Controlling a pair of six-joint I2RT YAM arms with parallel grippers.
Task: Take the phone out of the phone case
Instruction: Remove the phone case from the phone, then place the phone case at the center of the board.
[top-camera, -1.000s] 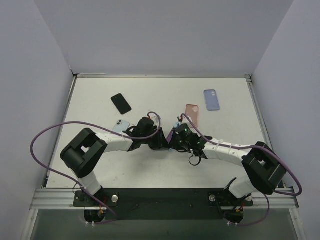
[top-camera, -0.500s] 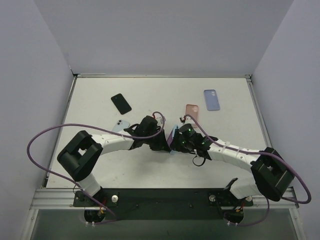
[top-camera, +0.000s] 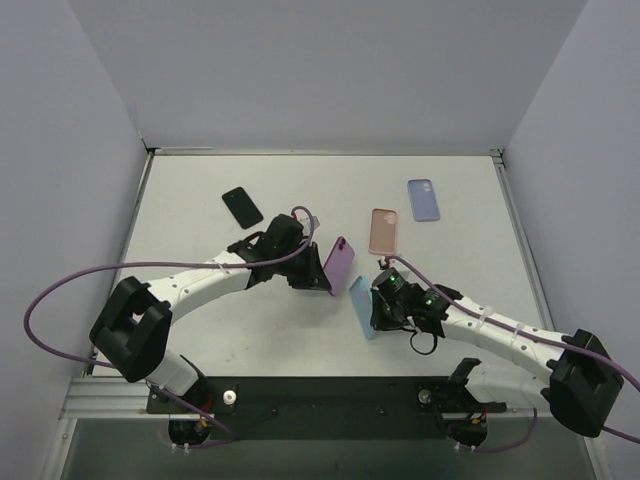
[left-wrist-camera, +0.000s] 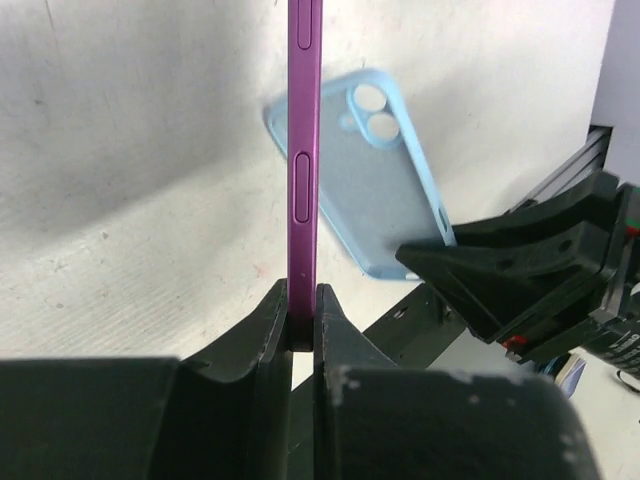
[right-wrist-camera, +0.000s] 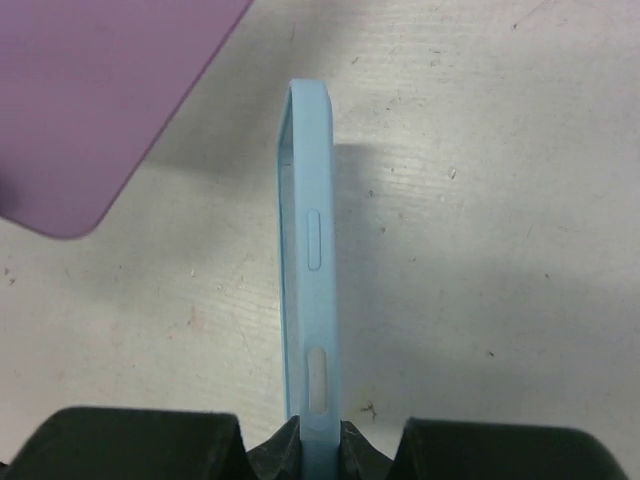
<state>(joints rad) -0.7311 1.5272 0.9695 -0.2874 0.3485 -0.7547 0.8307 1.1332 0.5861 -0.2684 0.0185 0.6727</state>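
**Top external** — I am looking down on a white table (top-camera: 200, 320) with both arms reaching in toward its middle.
- The left gripper (top-camera: 320, 277) is pinching the purple phone (top-camera: 340, 262) by one long edge and holding it raised and tilted.
- The right gripper (top-camera: 375, 306) is pinching the light blue case (top-camera: 362, 308), which is sitting just beside the phone's near end, on the right arm's side.
- The phone is sitting outside the case.
- Further back, a black phone (top-camera: 242, 207) is lying flat on the left and a pink case (top-camera: 384, 231) is lying near the middle.
- A pale lilac item (top-camera: 424, 199) is lying to the right of the pink case. At this size I cannot tell whether it is a phone or an empty case.

**Left wrist** — the fingers (left-wrist-camera: 268, 335) are pressing together on the purple phone (left-wrist-camera: 303, 150).
- I am seeing the phone edge-on, with its side buttons facing the camera.
- Behind it, the light blue case (left-wrist-camera: 370, 190) is showing its open camera cut-outs.
- The right gripper (left-wrist-camera: 440, 258) is clamping the case's lower end with its black jaws.

**Right wrist** — the fingers (right-wrist-camera: 365, 455) are squeezing the light blue case (right-wrist-camera: 310, 250).
- The case is running edge-on straight away from the camera, and I am seeing it as a hollow shell.
- The purple phone (right-wrist-camera: 100, 90) is filling the upper left corner, back face showing.
- The phone is sitting apart from the case, with bare table (right-wrist-camera: 480, 250) showing between them.
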